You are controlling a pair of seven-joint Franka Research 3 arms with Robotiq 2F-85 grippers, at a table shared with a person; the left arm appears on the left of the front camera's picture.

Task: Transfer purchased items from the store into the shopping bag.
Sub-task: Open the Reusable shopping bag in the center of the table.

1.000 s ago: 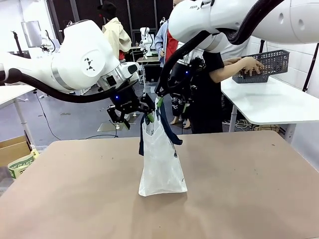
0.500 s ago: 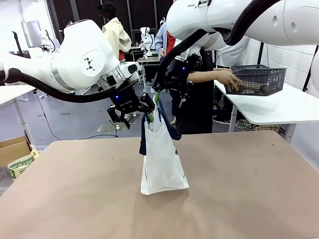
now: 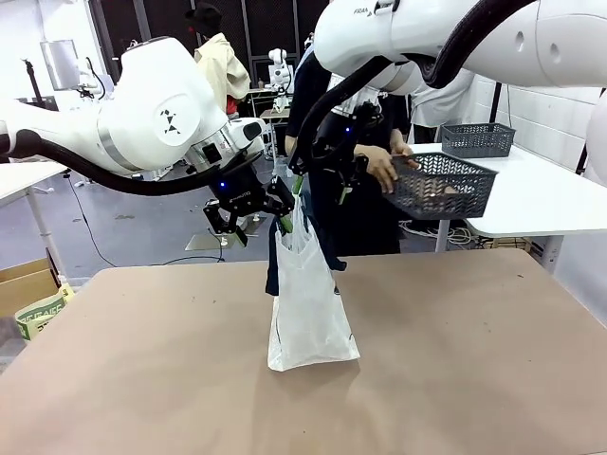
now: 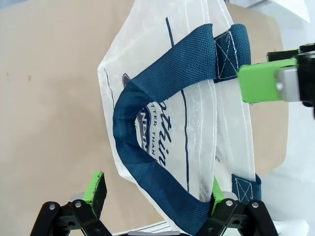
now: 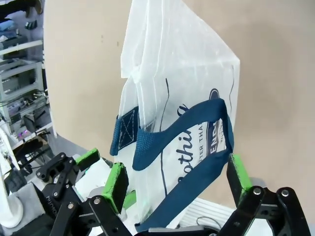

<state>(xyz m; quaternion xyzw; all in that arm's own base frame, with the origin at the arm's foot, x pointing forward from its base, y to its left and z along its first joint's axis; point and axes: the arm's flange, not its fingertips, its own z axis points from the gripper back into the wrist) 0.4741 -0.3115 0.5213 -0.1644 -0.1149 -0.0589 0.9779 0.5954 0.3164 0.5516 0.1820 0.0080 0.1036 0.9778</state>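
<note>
Standing upright on the table (image 3: 142,370), the shopping bag (image 3: 308,303) points its mouth upward.

A brown table (image 3: 142,379) spans the foreground, and a person in dark clothes (image 3: 370,223) stands beyond its far edge. A dark grey mesh basket (image 3: 441,185) is held tilted in the air before a white table (image 3: 541,204) at right; a second mesh basket (image 3: 477,139) rests on that table farther back. At far left sits a cardboard box (image 3: 24,282), with what may be green-printed paper packaging (image 3: 40,313) just beside it

Left gripper (image 4: 155,192) and right gripper (image 5: 178,182) hang close together, fingers spread.
</note>
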